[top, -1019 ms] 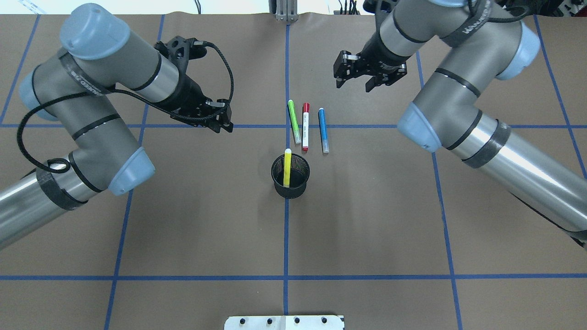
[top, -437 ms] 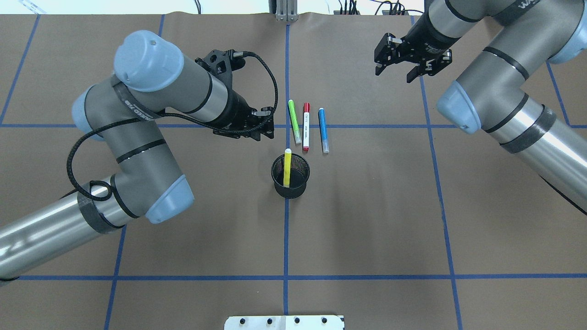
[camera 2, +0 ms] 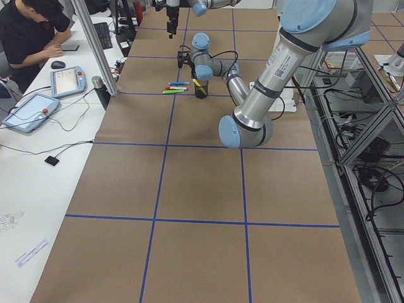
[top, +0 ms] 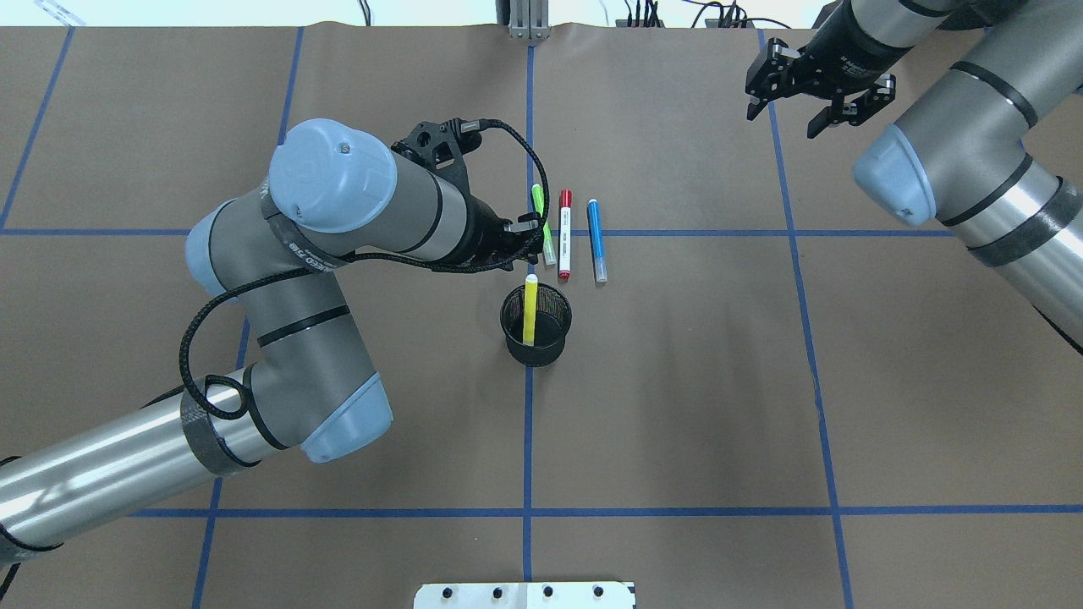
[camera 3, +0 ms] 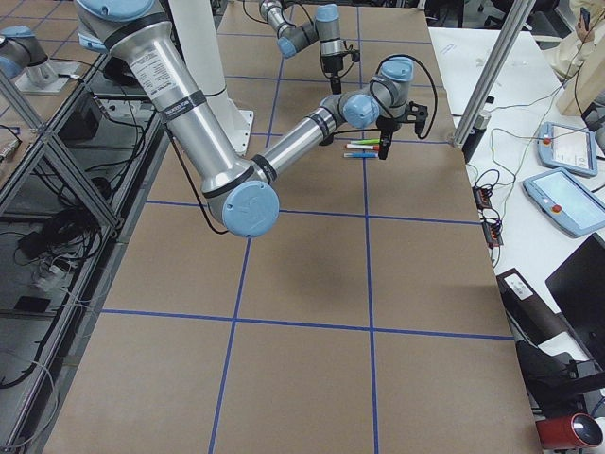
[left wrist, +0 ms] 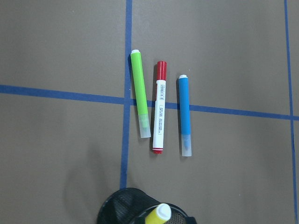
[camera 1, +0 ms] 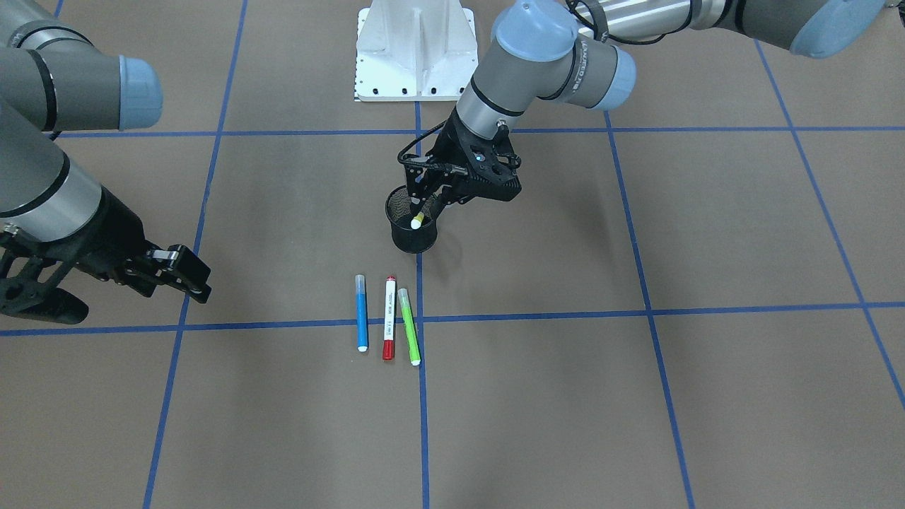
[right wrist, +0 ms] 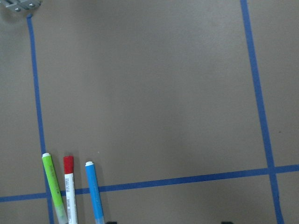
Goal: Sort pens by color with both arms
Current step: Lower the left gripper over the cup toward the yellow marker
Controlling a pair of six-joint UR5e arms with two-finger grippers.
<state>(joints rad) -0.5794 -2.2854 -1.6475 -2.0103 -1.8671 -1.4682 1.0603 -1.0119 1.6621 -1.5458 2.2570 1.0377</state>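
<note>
Roughly parallel, three pens [top: 564, 234] lie fore-aft, right hand [top: 783, 121] apart, left hand [top: 525, 247] unclear.

Your desk [top: 677, 406] is covered edge to edge in brown paper, ruled into large squares by blue tape lines [top: 528, 440]. A white metal base plate [camera 1: 415, 49] sits at one long edge. Along the opposite edge runs a white side table [camera 2: 38, 177]. On it you have two screen pendants [camera 2: 68, 80], a keyboard [camera 2: 101, 35], a mouse [camera 2: 58, 64] and thin cables trailing across the top. A person in a dark top [camera 2: 28, 31] sits at it. An aluminium post [camera 2: 95, 47] rises between the side table and the desk. On the other side an aluminium frame [camera 2: 372, 82] stands over tangled black cables [camera 2: 372, 183] lying low in the shade. The light is even and soft, with only faint shadows on the paper.
</note>
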